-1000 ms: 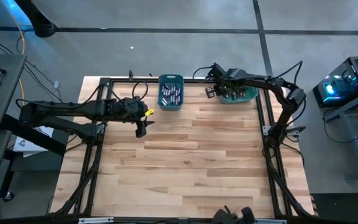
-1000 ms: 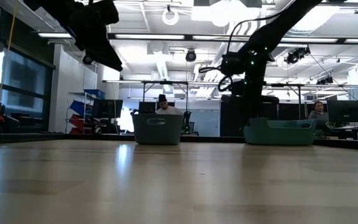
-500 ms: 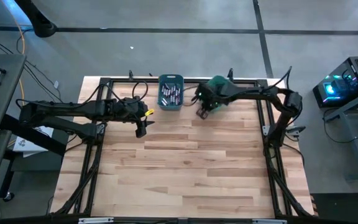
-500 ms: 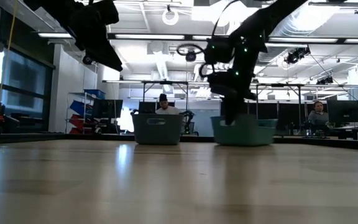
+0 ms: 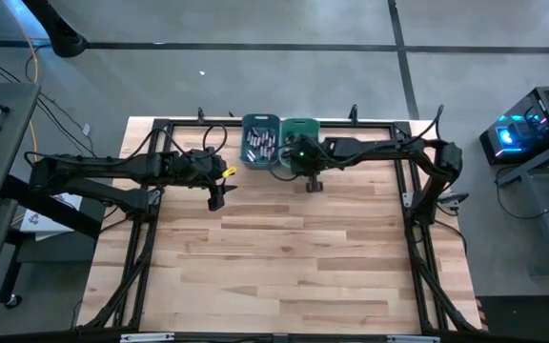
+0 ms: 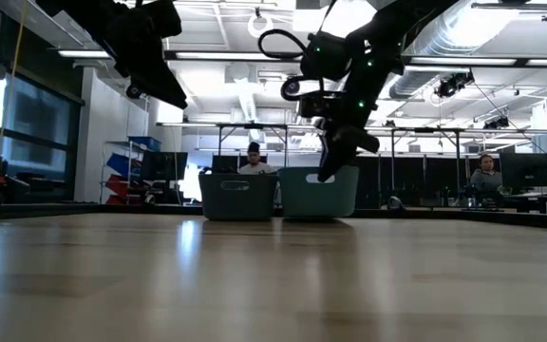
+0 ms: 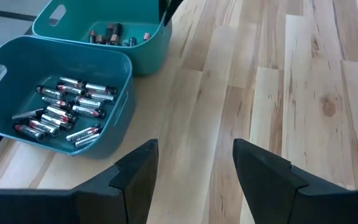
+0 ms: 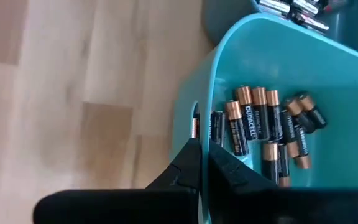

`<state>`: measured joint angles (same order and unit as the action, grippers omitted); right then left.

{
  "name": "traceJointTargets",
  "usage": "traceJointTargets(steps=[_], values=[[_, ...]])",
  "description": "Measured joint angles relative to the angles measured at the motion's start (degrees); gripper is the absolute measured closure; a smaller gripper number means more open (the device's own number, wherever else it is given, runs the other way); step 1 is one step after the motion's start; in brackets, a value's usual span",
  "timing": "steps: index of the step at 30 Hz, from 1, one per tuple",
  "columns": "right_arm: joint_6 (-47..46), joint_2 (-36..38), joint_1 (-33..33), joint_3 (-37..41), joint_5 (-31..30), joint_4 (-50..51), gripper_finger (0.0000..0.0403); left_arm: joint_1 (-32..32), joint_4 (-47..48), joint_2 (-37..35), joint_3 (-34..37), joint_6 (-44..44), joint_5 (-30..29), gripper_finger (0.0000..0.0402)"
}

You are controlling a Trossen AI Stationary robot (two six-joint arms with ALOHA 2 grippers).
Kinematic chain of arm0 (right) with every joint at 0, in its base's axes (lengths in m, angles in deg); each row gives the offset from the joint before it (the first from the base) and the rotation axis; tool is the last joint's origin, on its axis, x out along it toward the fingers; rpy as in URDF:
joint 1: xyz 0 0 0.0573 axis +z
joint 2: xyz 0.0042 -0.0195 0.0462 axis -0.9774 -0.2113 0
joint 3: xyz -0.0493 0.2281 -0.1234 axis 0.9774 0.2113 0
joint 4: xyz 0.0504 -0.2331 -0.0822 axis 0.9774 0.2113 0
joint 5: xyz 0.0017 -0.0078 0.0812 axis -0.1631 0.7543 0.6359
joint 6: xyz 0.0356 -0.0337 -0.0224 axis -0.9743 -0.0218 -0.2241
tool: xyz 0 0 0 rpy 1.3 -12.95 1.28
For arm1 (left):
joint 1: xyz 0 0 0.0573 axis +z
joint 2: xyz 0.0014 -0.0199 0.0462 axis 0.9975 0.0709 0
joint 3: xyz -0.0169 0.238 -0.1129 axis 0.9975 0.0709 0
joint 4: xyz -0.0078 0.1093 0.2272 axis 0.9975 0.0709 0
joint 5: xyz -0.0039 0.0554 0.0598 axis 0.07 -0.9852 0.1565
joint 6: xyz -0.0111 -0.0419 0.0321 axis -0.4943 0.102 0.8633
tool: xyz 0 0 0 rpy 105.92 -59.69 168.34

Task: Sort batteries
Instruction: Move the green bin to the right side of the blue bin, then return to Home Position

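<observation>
Left end effector [image 5: 216, 198] over the worktop [image 5: 284, 257], well left of the left bin [image 5: 260, 143], fingers [image 7: 135, 171] apart, nothing between them. Holding off from the bins, the wood bare under it.

Left bin at the far edge of the worktop, filled with silvery batteries [image 7: 64, 112] lying loose on its floor, several with red ends. Well apart from the left end effector, nearer to the right one.

Right bin [image 5: 297, 129] touching the left bin, side by side in the low view. Dark batteries [image 8: 260, 121] with copper tops on its floor, most lying parallel in a row, a few askew beside them.

Right end effector [image 5: 313, 181] just beside the right bin on its near side, fingers [image 8: 188, 165] pressed together over the bin's wall [image 8: 194, 93], the rim caught between them. Dark batteries just past the fingertips, inside the wall, none touched.

Two people seated in the room beyond, seen in the low view.
</observation>
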<state>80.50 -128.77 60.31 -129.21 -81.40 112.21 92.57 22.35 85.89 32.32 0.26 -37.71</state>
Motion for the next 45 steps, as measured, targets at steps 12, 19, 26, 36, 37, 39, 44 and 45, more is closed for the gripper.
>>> traceJointTargets(steps=[12,19,26,36,37,39,44,45], values=[[5.42,0.06,-3.87,0.0,0.53,-2.13,0.039,0.02,0.02,0.0,0.0,-0.48,0.1,0.0199],[5.04,0.09,-3.81,0.0,-0.63,-3.87,0.0295,0.02,0.02,0.0,0.0,-1.09,0.12,0.0199],[3.44,3.57,-2.27,0.0,-1.72,-3.26,0.0235,0.02,0.07,0.0,0.0,-2.01,0.04,0.0199],[-15.59,15.52,1.5,0.0,-0.15,2.4,0.0235,-0.2,-2.67,-0.67,0.07,-2.47,-0.12,0.0199],[-17.49,17.19,1.98,0.18,1.73,3.61,0.0238,-0.36,-3.24,-1.48,0.07,-2.03,-0.55,0.0199],[-19.69,20.86,3.43,2.76,6.01,3.07,0.0249,-0.65,-5.45,-4.07,0.43,-1.02,-2.02,0.0199],[-26.73,34.72,8.43,16.38,11.15,-3.83,0.0296,-0.63,-9.63,-16.55,3.38,1.81,-7.44,0.0199],[-28.63,38.05,9.58,19.72,10.84,-6.07,0.0307,-0.63,-9.29,-19.55,4.15,2.02,-9.62,0.02]])
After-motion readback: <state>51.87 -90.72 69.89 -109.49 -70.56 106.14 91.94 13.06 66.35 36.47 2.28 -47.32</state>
